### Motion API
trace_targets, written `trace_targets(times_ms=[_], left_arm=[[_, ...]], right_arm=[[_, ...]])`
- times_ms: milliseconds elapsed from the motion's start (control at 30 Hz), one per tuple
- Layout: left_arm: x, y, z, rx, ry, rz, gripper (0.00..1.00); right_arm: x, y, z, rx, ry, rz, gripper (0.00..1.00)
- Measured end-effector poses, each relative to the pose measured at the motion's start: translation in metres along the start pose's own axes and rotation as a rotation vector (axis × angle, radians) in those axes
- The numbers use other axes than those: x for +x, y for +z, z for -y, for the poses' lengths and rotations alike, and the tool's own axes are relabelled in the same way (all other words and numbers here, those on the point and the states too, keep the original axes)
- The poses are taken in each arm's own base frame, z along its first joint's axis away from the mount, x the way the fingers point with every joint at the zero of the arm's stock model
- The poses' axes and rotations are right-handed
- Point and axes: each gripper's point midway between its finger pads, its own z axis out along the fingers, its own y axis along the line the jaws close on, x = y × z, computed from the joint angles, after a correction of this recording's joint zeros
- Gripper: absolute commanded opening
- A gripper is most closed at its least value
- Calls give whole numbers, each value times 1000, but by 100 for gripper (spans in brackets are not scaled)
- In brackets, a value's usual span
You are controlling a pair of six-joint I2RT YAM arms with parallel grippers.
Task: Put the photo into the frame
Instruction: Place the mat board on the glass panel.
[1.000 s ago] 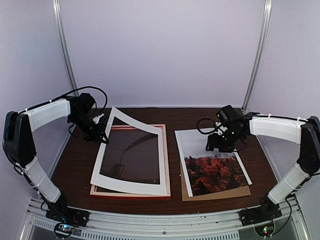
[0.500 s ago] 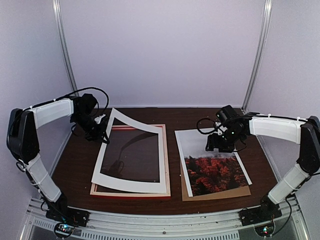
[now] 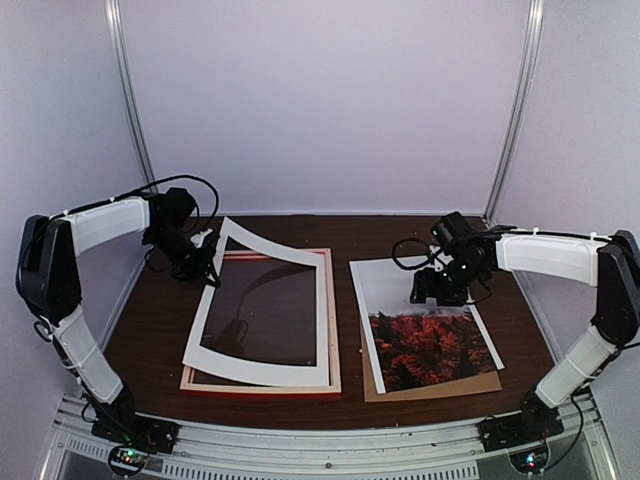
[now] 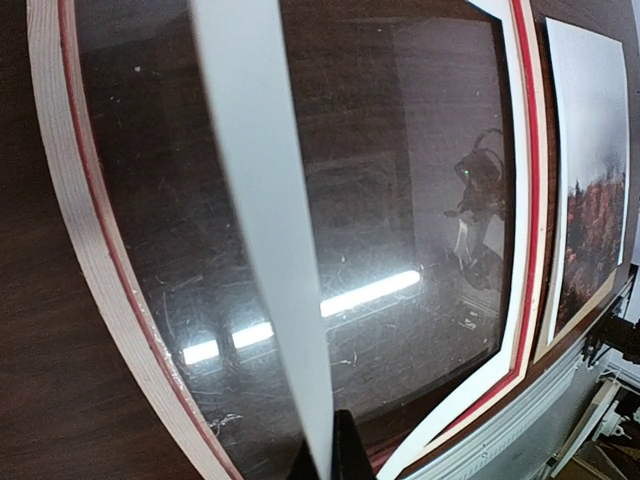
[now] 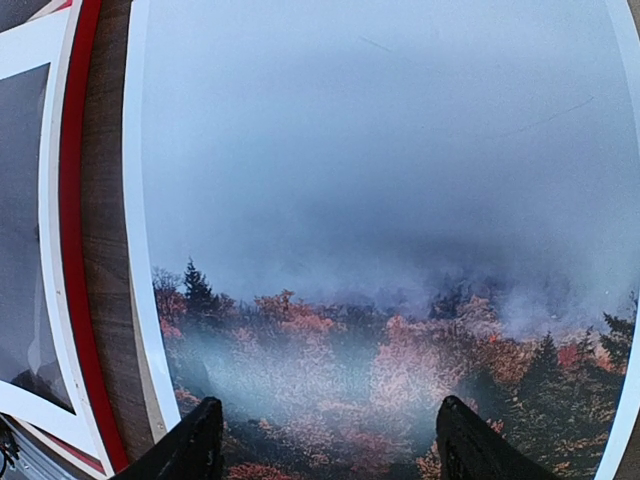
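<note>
My left fingers (image 3: 206, 270) clamp the white mat (image 3: 256, 372), my right fingers (image 3: 430, 290) hang spread and empty over the photo (image 5: 380, 250), which I judge light, floppy, best pinched at its border.

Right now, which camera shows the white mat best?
The top external view: it shows the whole white mat over the frame, its far left corner held up by the left gripper. The left wrist sees one strip close up; the right wrist only a small part.
</note>
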Motion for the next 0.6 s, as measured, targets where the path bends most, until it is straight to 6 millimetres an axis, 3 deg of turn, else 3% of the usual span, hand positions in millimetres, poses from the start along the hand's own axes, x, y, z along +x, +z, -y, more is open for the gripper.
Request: trace_targets(times_ms=[600], left_arm=[[10,19,-5,32,-68,-10,0]], right_arm=[[-1,4,0,-4,0,2,76]])
